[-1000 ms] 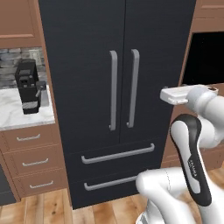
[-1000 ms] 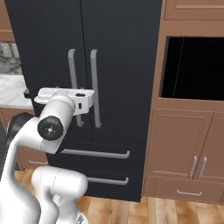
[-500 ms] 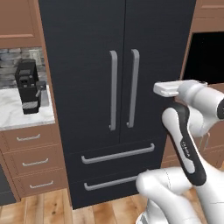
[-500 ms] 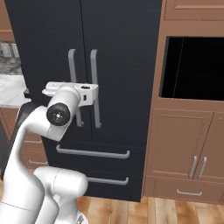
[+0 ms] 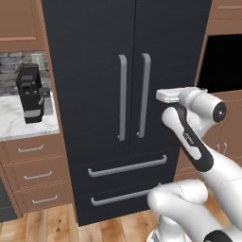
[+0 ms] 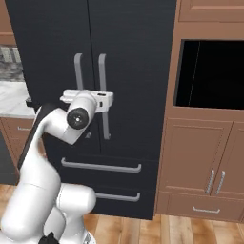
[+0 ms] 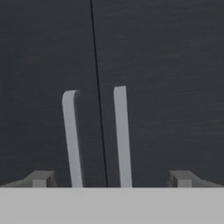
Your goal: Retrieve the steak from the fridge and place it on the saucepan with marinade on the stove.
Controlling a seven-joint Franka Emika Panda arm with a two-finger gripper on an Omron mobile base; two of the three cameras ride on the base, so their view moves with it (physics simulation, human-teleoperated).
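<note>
Facing the closed fridge, gripper spread wide and holding nothing. Pointing straight at the two grey handles, clear of them.

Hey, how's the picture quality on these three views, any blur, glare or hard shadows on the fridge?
Left base view: flat, even light, fridge matte, no glare. Right base view: likewise even, handles crisp. Hand view: soft and slightly blurred, fridge doors grainy, handles faintly shaded, fingertips blurry.
</note>
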